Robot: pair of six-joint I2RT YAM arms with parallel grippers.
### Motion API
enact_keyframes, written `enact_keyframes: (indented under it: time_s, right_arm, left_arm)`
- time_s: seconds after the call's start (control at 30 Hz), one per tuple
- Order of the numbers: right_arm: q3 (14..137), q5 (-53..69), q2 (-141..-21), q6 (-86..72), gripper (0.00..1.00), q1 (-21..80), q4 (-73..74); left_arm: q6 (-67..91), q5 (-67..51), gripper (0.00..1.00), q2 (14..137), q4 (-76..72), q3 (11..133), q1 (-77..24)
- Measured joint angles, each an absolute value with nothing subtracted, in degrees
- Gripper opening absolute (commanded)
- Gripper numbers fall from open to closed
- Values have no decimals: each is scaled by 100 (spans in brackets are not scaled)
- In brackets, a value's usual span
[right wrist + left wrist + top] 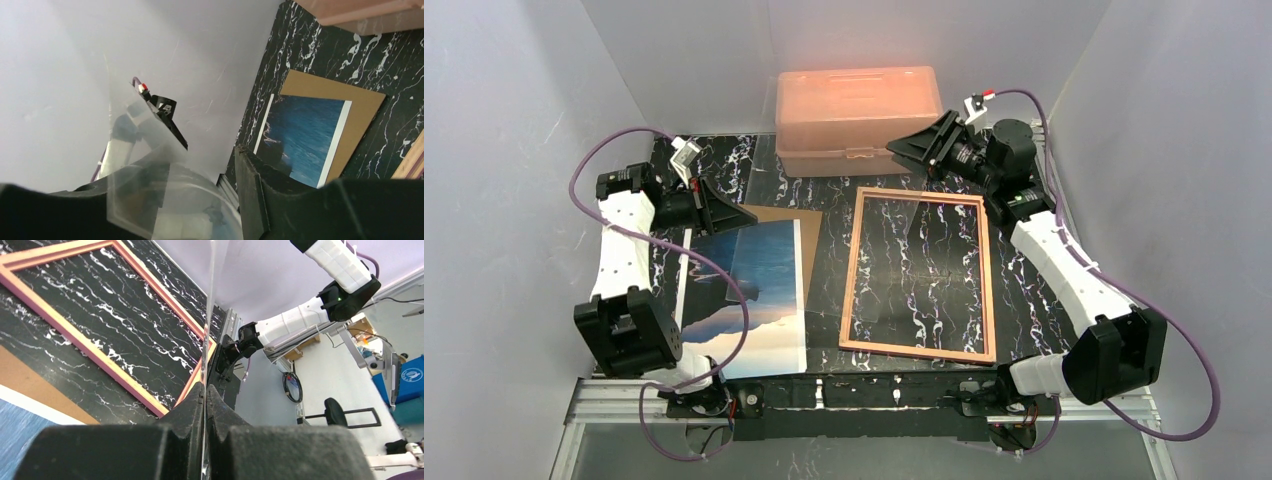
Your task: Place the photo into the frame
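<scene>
The pink frame point(854, 262) lies flat right of centre, with dark marble showing through it; the left wrist view shows its border point(75, 337). The blue sea photo point(754, 300) lies face up to its left, on a brown backing board point(809, 232). My left gripper point(742, 213) is shut on the edge of a clear pane point(210, 300), which stands edge-on between its fingers point(205, 386). My right gripper point(896, 148) hovers by the box with its jaws apart. In its own view point(205, 165) the bowed pane point(145, 165) rests against one finger.
A salmon-pink lidded box point(856, 120) stands at the back centre, right behind the right gripper. White walls close in the left, right and back. The metal rail point(864, 395) with both arm bases runs along the near edge.
</scene>
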State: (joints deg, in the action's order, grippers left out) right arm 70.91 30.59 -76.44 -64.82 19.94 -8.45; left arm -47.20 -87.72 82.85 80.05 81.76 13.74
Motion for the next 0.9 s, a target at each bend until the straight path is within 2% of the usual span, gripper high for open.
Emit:
enact_keyframes:
  time_s: [0.13,0.4,0.6,0.9]
  right_arm:
    - [6711,3175,-7644,-6646,63,1997,-1144]
    - [5946,3249,-7655,-6958,65,2171,-1723]
    - [5833,3127,-7944,-6965,75,2414,-1968]
    - [4810,3039,-8025,-7229,77,2552,-2679]
  left_arm:
    - [-5374,-8746,0,8630,8429,8147,1470]
    - [-5723,-8748,0,8523,8567,8134,1577]
    - [-5795,-8744,0,8482,8567,8077,1686]
    - [-5795,-8755,0,8510,8569,7889,2368]
